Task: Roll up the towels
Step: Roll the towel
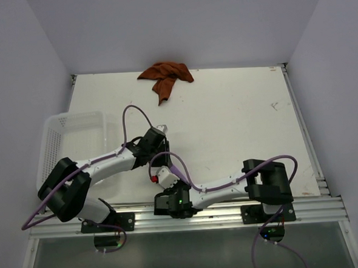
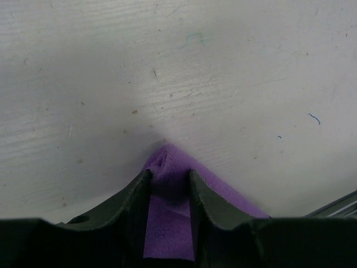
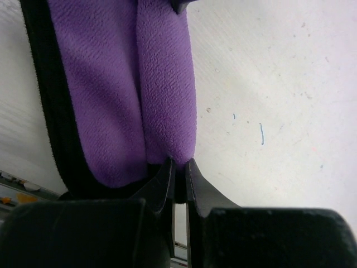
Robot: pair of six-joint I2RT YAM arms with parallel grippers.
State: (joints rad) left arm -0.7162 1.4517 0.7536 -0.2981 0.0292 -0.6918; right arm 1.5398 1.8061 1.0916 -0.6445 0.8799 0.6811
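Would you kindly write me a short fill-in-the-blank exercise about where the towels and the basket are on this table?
1. The orange towel lies crumpled at the ___ edge of the table.
2. The white basket stands on the table's ___ side.
3. The purple towel, pinched in the right tool, has ___ edging.

Missing words: far; left; black.

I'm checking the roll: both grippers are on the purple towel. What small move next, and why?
Probably close the left gripper firmly and open the right one, to take a fresh hold. The left gripper pinches a corner of the purple towel, the right gripper grips its folded end, and it looks only loosely folded.
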